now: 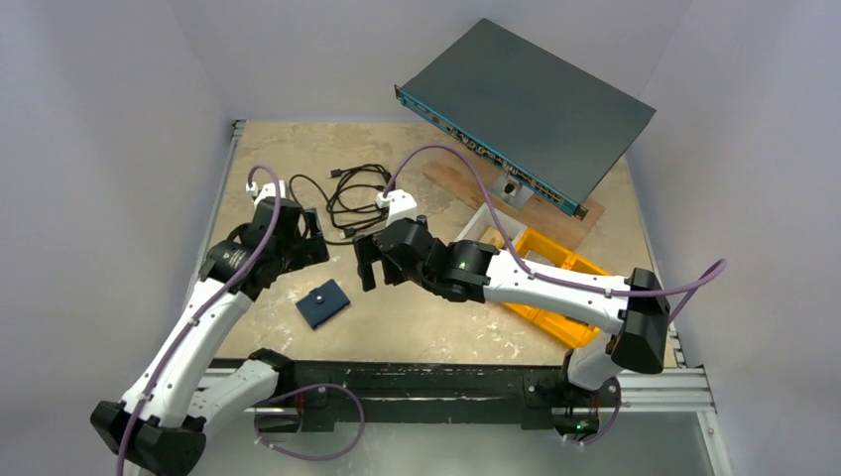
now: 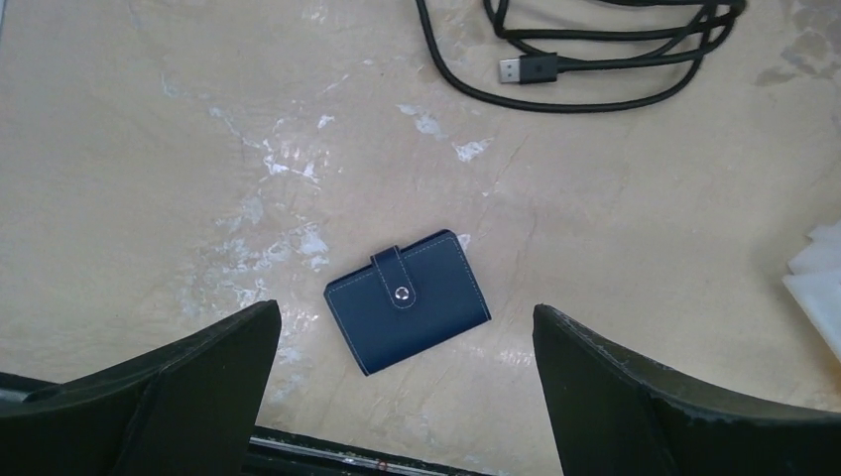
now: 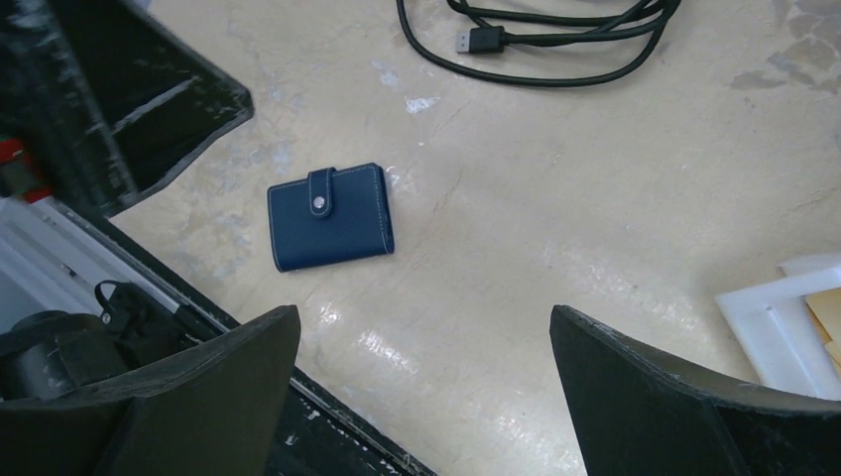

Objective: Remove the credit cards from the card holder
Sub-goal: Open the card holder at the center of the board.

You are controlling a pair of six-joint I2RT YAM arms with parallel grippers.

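Note:
The card holder (image 1: pixel 323 302) is a small navy-blue wallet lying flat and closed on the table, its snap tab fastened. It also shows in the left wrist view (image 2: pixel 408 300) and in the right wrist view (image 3: pixel 329 217). No credit cards are in sight. My left gripper (image 1: pixel 312 241) is open and empty, up above the table, behind and left of the card holder. My right gripper (image 1: pixel 374 266) is open and empty, up above the table, behind and right of it. In both wrist views the jaws stand wide apart with the card holder showing between them in the left one and bare table in the right one.
A coiled black cable (image 1: pixel 349 195) lies behind the grippers. A grey network switch (image 1: pixel 526 104) leans over a wooden board (image 1: pixel 466 183) at the back right. Yellow bins (image 1: pixel 553 288) and a white tray (image 1: pixel 483 223) sit on the right. The black front rail (image 1: pixel 397 382) edges the table.

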